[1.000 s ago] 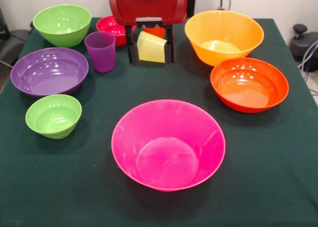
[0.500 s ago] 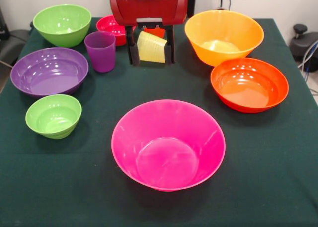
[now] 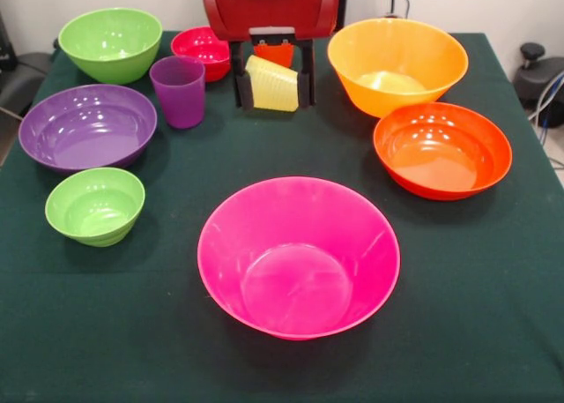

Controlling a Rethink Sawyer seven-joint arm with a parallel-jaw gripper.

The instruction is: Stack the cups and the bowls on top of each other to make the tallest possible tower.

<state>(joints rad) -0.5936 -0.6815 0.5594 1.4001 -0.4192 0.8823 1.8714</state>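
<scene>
My gripper (image 3: 272, 90) hangs at the table's far middle, its two black fingers (image 3: 239, 85) open on either side of the tilted yellow cup (image 3: 271, 84). The orange cup (image 3: 277, 54) shows just behind it. The purple cup (image 3: 178, 90) stands upright to the left. The large pink bowl (image 3: 298, 257) sits alone at the front centre. The yellow-orange bowl (image 3: 397, 63) and orange-red bowl (image 3: 441, 149) are on the right. The purple bowl (image 3: 87, 127), medium green bowl (image 3: 110, 43), small green bowl (image 3: 94, 205) and small red bowl (image 3: 201, 50) are on the left. Nothing is stacked.
The dark green tablecloth (image 3: 493, 315) covers the table. The red gripper housing (image 3: 270, 11) fills the top centre. Dark equipment (image 3: 538, 72) stands beyond the table's right edge.
My gripper has shifted slightly to the right, but the yellow cup has stayed where it was. The bowls and the purple cup have not moved.
</scene>
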